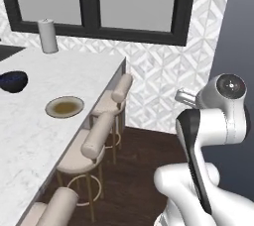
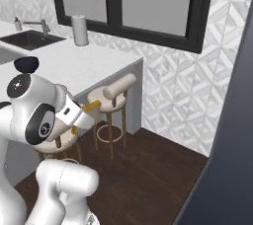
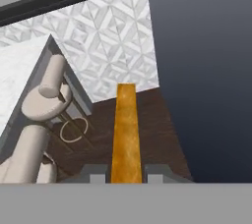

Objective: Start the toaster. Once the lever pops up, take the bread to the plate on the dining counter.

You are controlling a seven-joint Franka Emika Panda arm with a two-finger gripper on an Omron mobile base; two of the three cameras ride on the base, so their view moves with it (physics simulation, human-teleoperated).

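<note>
While the end effector (image 3: pixel 126 176) is clenched on the bread (image 3: pixel 126 132), seen edge-on over the dark floor, toasting and pickup look finished. What remains is delivery: the plate (image 1: pixel 64 106) waits unfilled on the bench (image 1: pixel 30 141), at ten o'clock from the arm.

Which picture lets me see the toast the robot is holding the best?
The hand view: the bread stands edge-on, big and close, between the fingers. The right base view shows just a small orange sliver at the gripper.
</note>
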